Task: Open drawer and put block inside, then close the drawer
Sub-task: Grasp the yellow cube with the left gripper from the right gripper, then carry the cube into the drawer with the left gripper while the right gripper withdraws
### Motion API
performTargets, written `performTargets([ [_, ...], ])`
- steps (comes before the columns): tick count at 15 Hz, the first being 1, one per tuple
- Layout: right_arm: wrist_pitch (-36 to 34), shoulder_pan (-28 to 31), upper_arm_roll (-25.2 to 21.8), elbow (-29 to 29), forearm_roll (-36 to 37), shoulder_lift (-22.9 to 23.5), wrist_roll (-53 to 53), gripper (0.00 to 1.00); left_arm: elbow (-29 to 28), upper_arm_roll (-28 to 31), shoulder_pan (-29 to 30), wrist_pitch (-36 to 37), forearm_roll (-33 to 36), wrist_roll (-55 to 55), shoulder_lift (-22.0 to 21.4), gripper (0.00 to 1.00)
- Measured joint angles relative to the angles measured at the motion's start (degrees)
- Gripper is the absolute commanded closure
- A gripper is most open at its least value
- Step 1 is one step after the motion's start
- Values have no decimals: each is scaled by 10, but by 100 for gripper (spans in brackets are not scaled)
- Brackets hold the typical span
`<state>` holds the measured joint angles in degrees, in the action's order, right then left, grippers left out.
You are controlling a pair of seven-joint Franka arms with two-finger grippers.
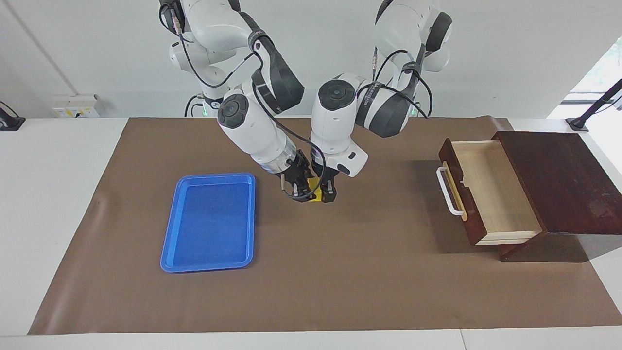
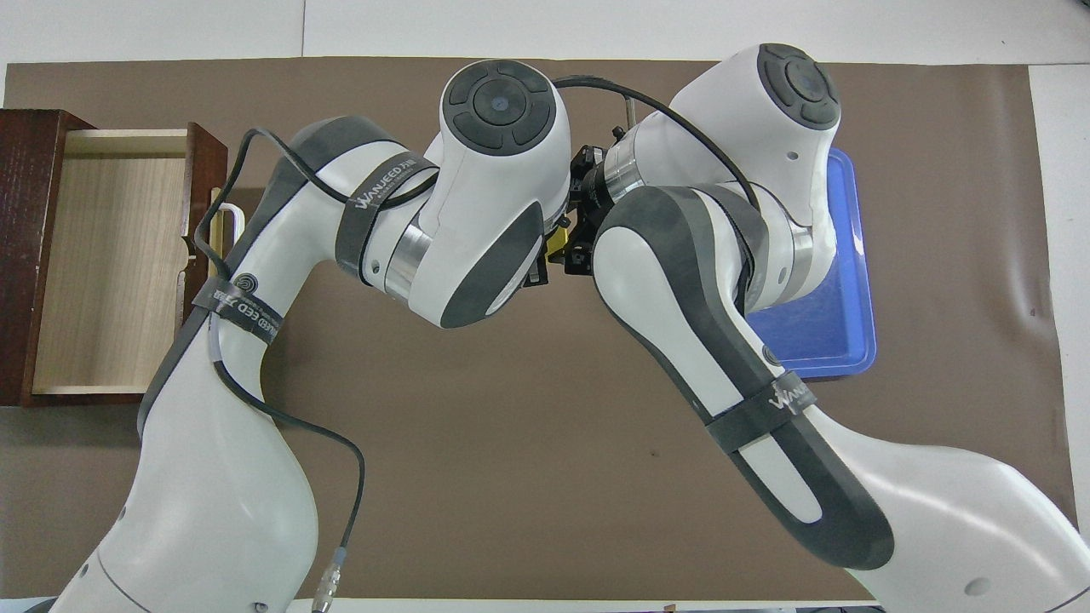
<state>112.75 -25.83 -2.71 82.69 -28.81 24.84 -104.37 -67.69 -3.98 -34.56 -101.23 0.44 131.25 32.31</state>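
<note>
The small yellow block [image 1: 315, 187] is held up between my two grippers over the brown mat, beside the blue tray; a sliver of it shows in the overhead view [image 2: 558, 243]. My right gripper [image 1: 302, 190] is shut on the block from the tray's side. My left gripper [image 1: 324, 190] meets it at the block from the drawer's side. The drawer [image 1: 491, 194] of the dark brown box [image 1: 559, 180] stands pulled out at the left arm's end of the table. Its white handle [image 1: 449, 192] faces the table's middle and its pale wood inside is empty [image 2: 111, 264].
The empty blue tray [image 1: 209, 221] lies on the brown mat [image 1: 340, 272] toward the right arm's end, partly hidden under the right arm in the overhead view [image 2: 843, 340]. Both arms bend over the mat's middle.
</note>
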Motion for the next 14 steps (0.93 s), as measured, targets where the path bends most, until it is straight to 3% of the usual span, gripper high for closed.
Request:
performTargets([
  [1,0,0,0,0,0,0,0,59,0,0,0,0,0,0,0,100],
  [2,0,0,0,0,0,0,0,32,0,0,0,-1,0,-1,0,100],
  [3,0,1,0,0,0,0,0,20,0,0,0,-1,0,-1,0,100],
  [14,-2,27,-4,-2,-1,-5,-4,17,6,8,10,22,0,-57,-12,100],
])
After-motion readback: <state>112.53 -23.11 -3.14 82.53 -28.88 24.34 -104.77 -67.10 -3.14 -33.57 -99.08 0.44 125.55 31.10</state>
